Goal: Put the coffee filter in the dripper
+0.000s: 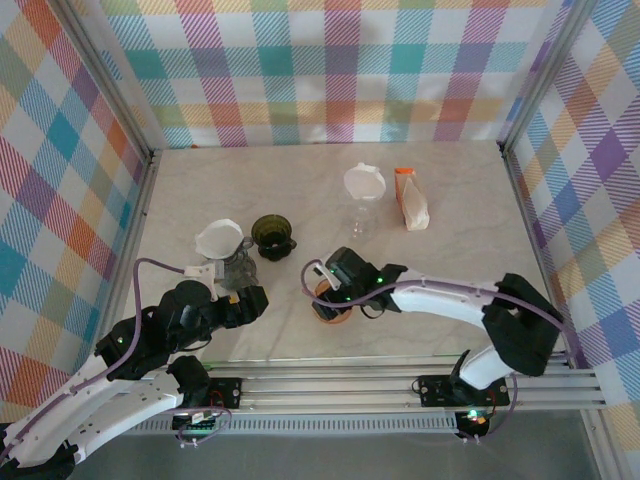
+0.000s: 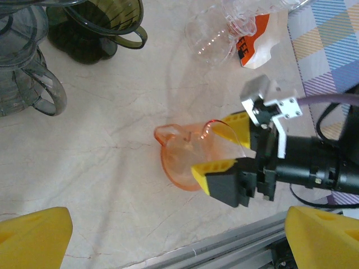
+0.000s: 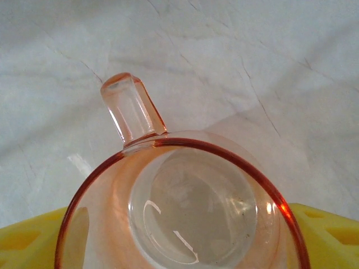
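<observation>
orange dripper between right fingers

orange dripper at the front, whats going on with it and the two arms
The right end effector has its yellow fingers on either side of the orange dripper, near the front of the table. Whether it is actually gripping is unclear. That dripper has no filter in it yet. The left end effector is open and holds nothing. One white coffee filter sits on the grey dripper to the left.
</observation>
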